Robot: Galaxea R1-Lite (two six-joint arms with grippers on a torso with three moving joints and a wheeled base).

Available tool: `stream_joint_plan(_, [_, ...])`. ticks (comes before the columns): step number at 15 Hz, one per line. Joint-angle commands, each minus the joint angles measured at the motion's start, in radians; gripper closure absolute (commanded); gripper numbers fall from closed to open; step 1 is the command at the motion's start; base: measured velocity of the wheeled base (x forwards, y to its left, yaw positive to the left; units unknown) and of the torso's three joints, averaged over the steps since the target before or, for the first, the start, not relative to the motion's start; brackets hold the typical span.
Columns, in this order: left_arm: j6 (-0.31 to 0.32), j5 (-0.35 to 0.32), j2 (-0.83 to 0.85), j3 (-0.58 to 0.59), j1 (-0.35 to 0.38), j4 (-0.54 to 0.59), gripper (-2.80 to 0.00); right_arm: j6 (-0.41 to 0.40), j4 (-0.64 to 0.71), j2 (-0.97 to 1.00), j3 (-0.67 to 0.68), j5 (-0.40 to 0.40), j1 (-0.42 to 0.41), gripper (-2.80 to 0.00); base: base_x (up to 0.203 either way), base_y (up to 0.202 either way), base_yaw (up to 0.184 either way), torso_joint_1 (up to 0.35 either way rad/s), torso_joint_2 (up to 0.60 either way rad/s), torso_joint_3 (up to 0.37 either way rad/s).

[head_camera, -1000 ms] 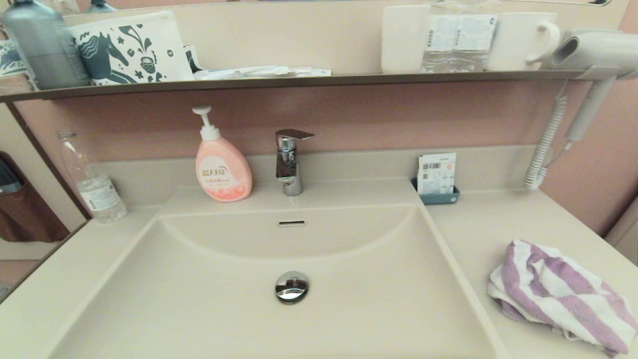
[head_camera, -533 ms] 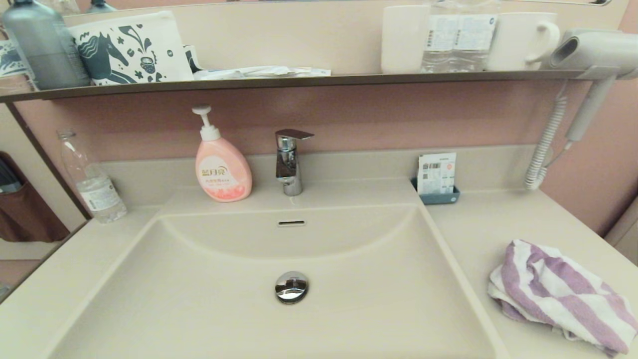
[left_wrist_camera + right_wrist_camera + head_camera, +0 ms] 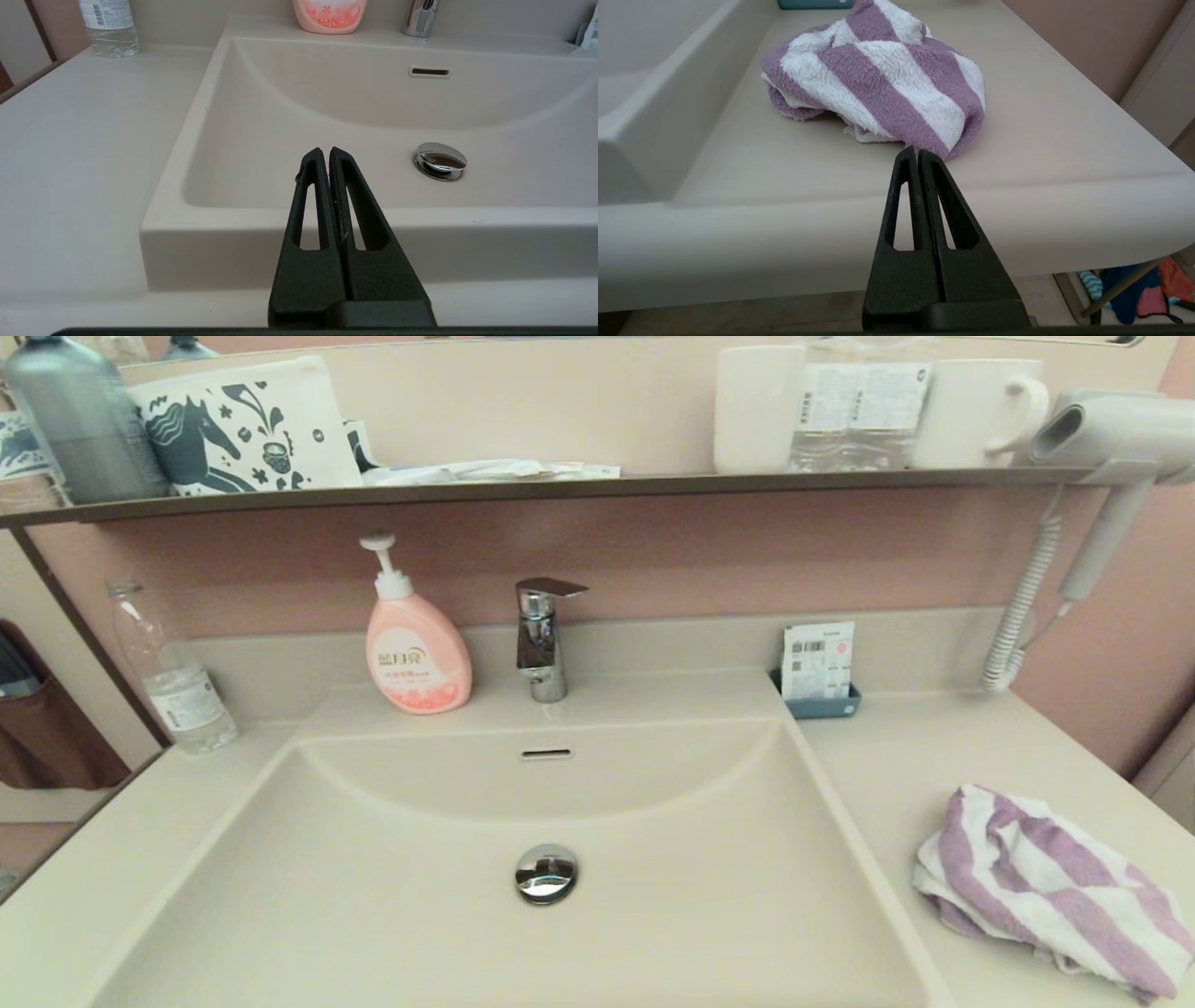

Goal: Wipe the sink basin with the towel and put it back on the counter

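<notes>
Left pincer (image 3: 325, 154): its two fingers are pressed together and hold nothing; it sits off the near edge of the counter (image 3: 84, 154), aimed over the near rim of the sink basin (image 3: 261, 154).
Right pincer (image 3: 917, 153): also pressed together and empty; it sits off the near edge of the counter's right part, its tips pointing at the near end of the towel (image 3: 882, 79). It does not touch the cloth.
Head view: neither pincer shows in it.
Towel (image 3: 1046, 887): crumpled in a loose heap on the counter (image 3: 934, 756), right of the sink basin (image 3: 420, 915), close to the near right corner.
Sink basin: the chrome drain plug (image 3: 546, 874) sits at its middle; the overflow slot (image 3: 546, 753) is in the far wall.
Far rim: the faucet (image 3: 542, 637) stands at the centre, the pink soap dispenser (image 3: 416, 644) just left of it.
Far left of counter: a clear water bottle (image 3: 173, 677).
Far right of basin: a small teal tray holding a card (image 3: 819, 672).
</notes>
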Motion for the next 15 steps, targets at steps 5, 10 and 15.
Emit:
stream_joint_plan(5, [-0.001,0.0,0.0,0.0,0.0,-0.001,0.0,-0.002,-0.001,0.0,0.007,0.017,0.0,0.0,0.0,0.0,0.0,0.0,0.0,0.0])
stream_joint_plan(10, [-0.001,0.0,0.0,0.0,0.0,-0.001,0.0,0.0,-0.001,0.0,0.007,0.017,0.0,0.0,0.0,0.0,0.0,0.0,0.0,0.0])
stream_joint_plan(15, [0.0,0.0,0.0,0.0,0.0,-0.001,0.0,-0.001,0.0,0.0,0.007,0.017,0.0,0.0,0.0,0.0,0.0,0.0,0.0,0.0])
